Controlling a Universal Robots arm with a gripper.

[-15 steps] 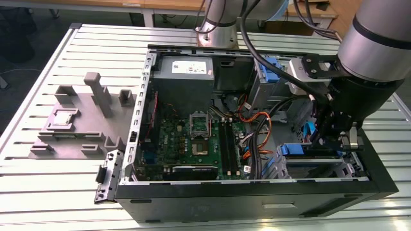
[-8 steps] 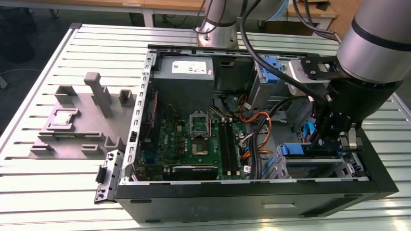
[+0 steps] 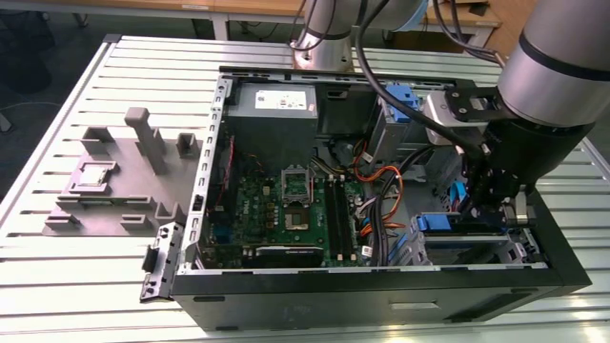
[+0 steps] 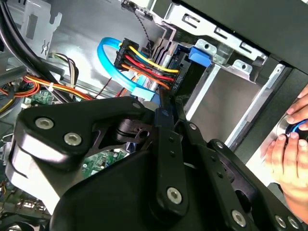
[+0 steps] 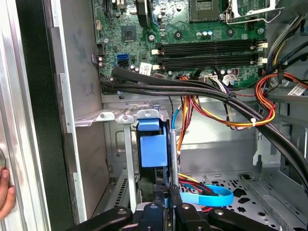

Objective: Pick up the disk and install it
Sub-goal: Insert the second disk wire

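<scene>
**Disk held on edge at the drive bay**

The gripper is low inside the open computer case, at the corner on the exterior view's right. In the first wrist view its two black fingers are drawn together on the lower edge of the disk, which stands on edge between them; the second wrist view shows the same narrow clamp from behind the gripper's black linkage. So the tool is closed on the disk, not apart.

The disk sits in, or just at the mouth of, the metal drive cage, beside the cage's vertical rail. How deeply it is seated cannot be told. What shows of it is mostly its blue plastic bracket: a lighter blue tab above and a flat blue face below, with a thin silver edge alongside. Its label is not visible.

Close around it run the bundled power cables, red, yellow and orange, and a light blue data cable looping on the perforated floor just beside the fingers. The green motherboard lies beyond the cables.

The likely trouble is snagging: the cables are near enough that a sideways shift could catch a wire or press it between bracket and cage. A slight tilt of the disk could also jam the bracket against the rail. A person's hands are over the table beyond the case's outer edge, near the working arm.
</scene>
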